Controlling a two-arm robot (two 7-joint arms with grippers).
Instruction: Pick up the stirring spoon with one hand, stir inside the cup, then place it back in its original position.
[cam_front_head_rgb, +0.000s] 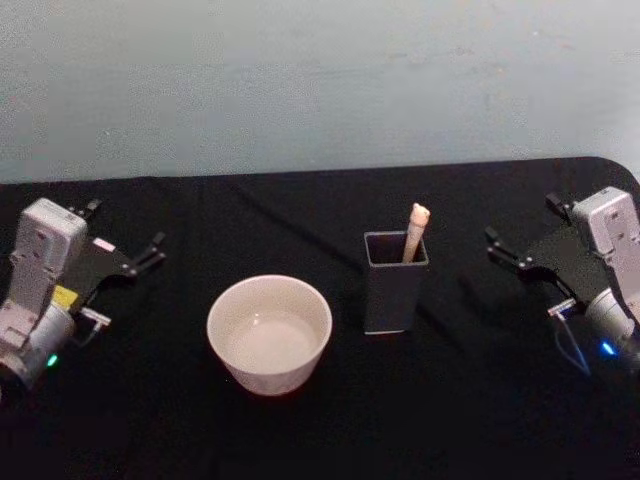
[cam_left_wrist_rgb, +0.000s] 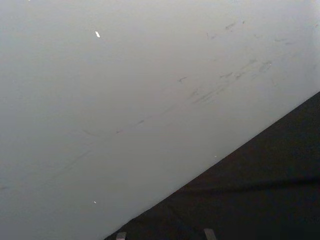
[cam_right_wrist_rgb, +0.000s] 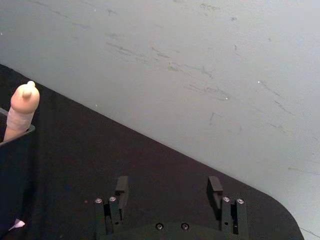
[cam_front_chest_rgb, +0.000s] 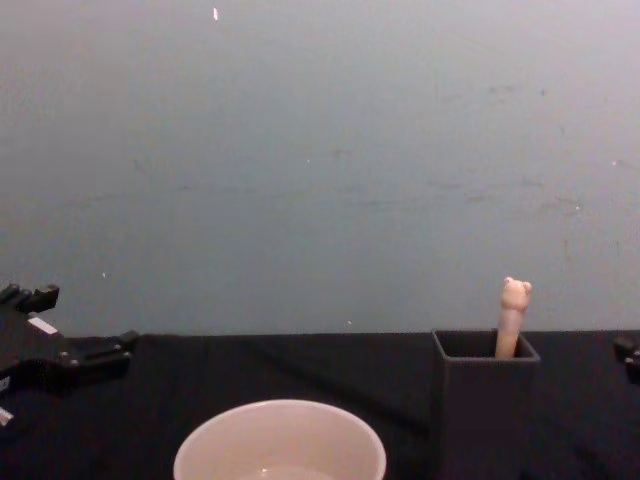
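Head view is showing the cup (cam_front_head_rgb: 269, 330) sitting nearest to me on the black counter (cam_front_head_rgb: 450, 420), a wide white round bowl standing upright a little left of centre. Just beside it to the right and slightly farther back, the dark grey square holder (cam_front_head_rgb: 395, 285) is standing upright, apart from the cup. The stirring spoon (cam_front_head_rgb: 415, 230) is resting inside the holder, leaning toward its far right corner, with the beige bear-head handle (cam_front_chest_rgb: 514, 300) poking above the rim and the bowl hidden inside.

I am holding my left tool (cam_front_head_rgb: 125, 228) at the counter's left side, well apart from the cup, its fingers spreading wide and gripping nothing. My right tool (cam_front_head_rgb: 525, 222) is sitting at the right side, near the holder but not touching it; its two fingers (cam_right_wrist_rgb: 121, 185) are likewise standing wide apart and empty. Behind the counter, the pale grey-blue wall (cam_front_head_rgb: 320, 80) is closing off the scene.
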